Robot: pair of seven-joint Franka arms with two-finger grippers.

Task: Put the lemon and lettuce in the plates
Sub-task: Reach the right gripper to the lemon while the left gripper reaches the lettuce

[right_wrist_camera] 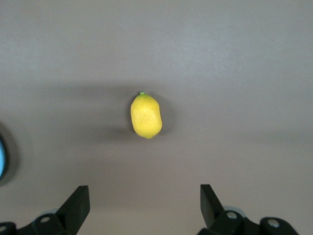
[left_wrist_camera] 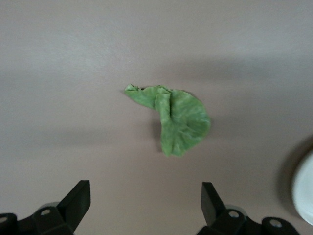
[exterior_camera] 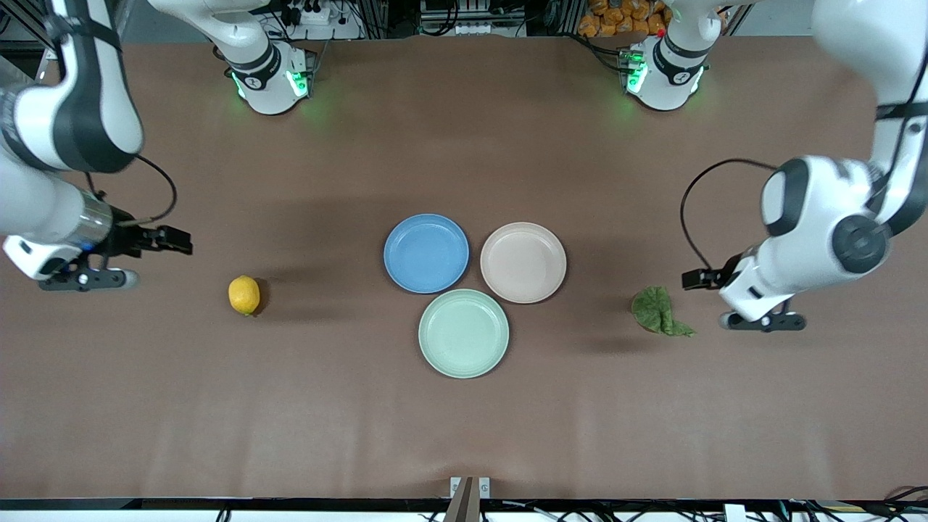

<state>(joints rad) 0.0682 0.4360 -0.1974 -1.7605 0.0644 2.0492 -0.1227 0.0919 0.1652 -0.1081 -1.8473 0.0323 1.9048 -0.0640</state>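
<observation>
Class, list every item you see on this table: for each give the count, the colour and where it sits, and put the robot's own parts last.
lemon: one, bright yellow, on the table toward the right arm's end.
lettuce: one, dark green, on the table toward the left arm's end.
blue plate: one, mid-table, empty.
beige-pink plate: one, beside the blue plate, empty.
mint-green plate: one, nearer the front camera than the other two plates, empty.
table: one, brown.
left gripper: one, open, above the table beside the lettuce.
right gripper: one, open, above the table beside the lemon.
</observation>
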